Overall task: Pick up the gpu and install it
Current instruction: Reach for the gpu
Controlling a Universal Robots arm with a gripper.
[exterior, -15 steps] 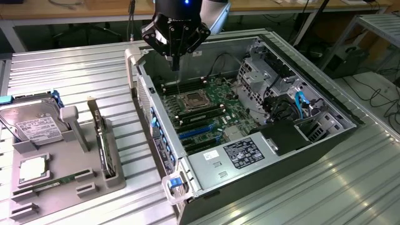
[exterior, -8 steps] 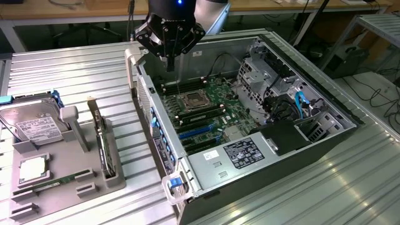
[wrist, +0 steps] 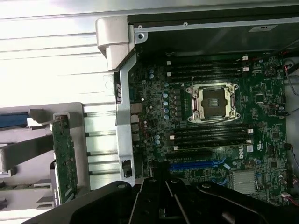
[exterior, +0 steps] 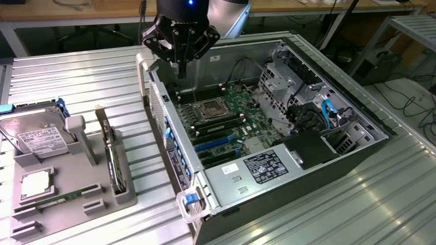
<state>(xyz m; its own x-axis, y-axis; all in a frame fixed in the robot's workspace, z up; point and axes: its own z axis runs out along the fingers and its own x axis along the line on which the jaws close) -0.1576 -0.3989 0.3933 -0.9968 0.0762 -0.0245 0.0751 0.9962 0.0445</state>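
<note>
The gpu (exterior: 112, 153) stands on edge in a slot of the grey holder (exterior: 75, 168) at the exterior view's left, a thin dark slab with a silver bracket end. In the wrist view the gpu (wrist: 64, 161) shows as a green card in that holder. My gripper (exterior: 181, 70) hangs shut and empty over the back left corner of the open computer case (exterior: 204, 178), well apart from the gpu. The black gripper (wrist: 163, 198) is seen over the motherboard (wrist: 210, 121).
The holder also carries a silver hard drive (exterior: 38, 135), a processor (exterior: 34, 185) and a narrow memory stick (exterior: 58, 200). Inside the case lie the empty processor socket (exterior: 211, 108), blue card slots (exterior: 214, 145) and cables (exterior: 327, 115). The table (exterior: 81, 81) is ribbed metal.
</note>
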